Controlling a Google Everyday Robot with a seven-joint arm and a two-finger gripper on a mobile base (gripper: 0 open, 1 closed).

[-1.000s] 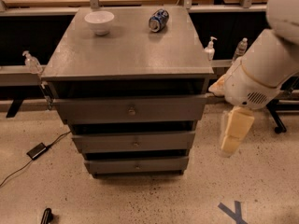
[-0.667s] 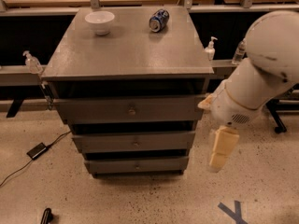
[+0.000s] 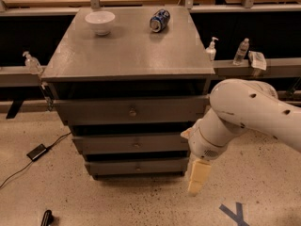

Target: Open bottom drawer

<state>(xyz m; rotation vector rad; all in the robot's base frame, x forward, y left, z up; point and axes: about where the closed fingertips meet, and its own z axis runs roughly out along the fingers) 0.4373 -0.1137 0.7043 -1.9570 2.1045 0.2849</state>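
Camera view has the gripper hanging low off the desk's front right corner, pointing down at the floor, just beside the right end of the bottom drawer. Open or closed? Open.

The bottom drawer looks shut, lowest of the three under the desk's front edge, with the slimmest front and a little round knob dead centre. That knob is the place to take hold, and it sits well to the left of the gripper.

By the look of it, this is a stiff wooden box with nothing to crush and moderate weight, and it should slide straight out. The knob is small and looks smooth, so a pinch could slip. A square, centred grip and a straight pull away from the front edge would suit.
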